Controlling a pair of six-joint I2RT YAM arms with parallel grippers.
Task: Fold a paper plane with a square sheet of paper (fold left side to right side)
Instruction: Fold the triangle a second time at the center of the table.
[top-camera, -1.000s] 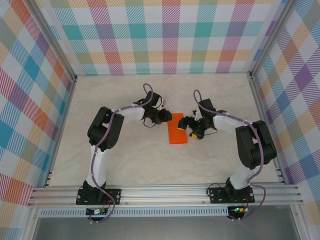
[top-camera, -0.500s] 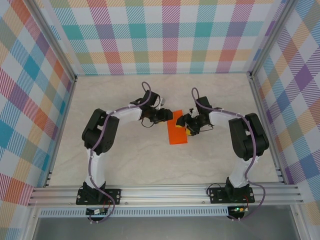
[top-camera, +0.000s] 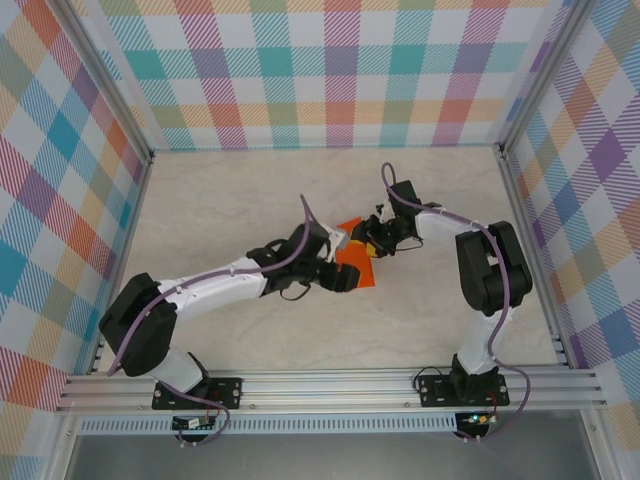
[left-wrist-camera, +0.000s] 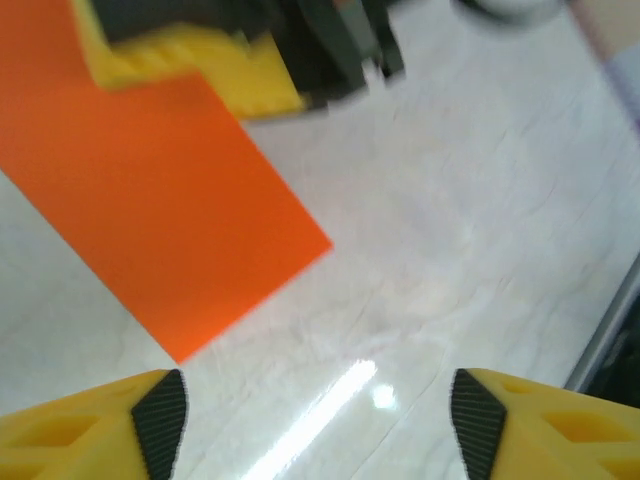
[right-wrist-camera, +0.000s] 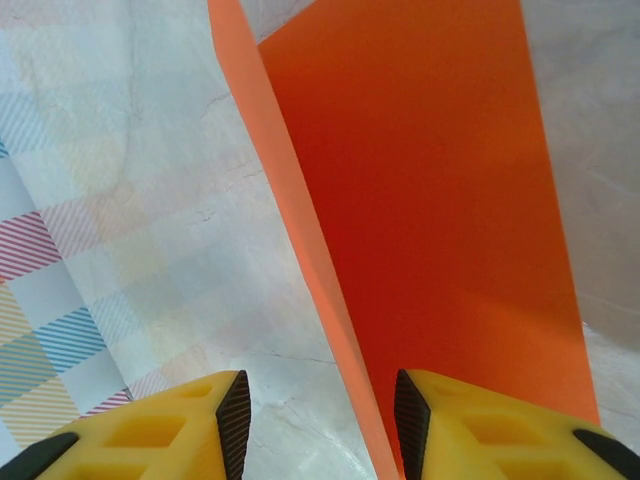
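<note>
The square sheet of paper (top-camera: 362, 274) lies mid-surface (top-camera: 230, 200), one side lifted. We see the right claw (right-wrist-camera: 320, 425) at its 1 o'clock, apart around that side. The left claw (left-wrist-camera: 318, 420), at 7 o'clock, stands wide apart.

The square sheet of paper (top-camera: 358, 270) lies mid-worktop (top-camera: 220, 210). The left end effector (top-camera: 343, 279) is just beside its near-left corner, and the right end effector (top-camera: 370, 240) is over its far end (one paper edge runs between the fingers).

A pale, marble-veined surface (top-camera: 230, 210) is seen, glossy enough that a streak of light is reflected in it. Near its middle the square sheet of paper (top-camera: 362, 277) is laid, folded to a narrow orange oblong, with one long layer raised off the other.
</note>
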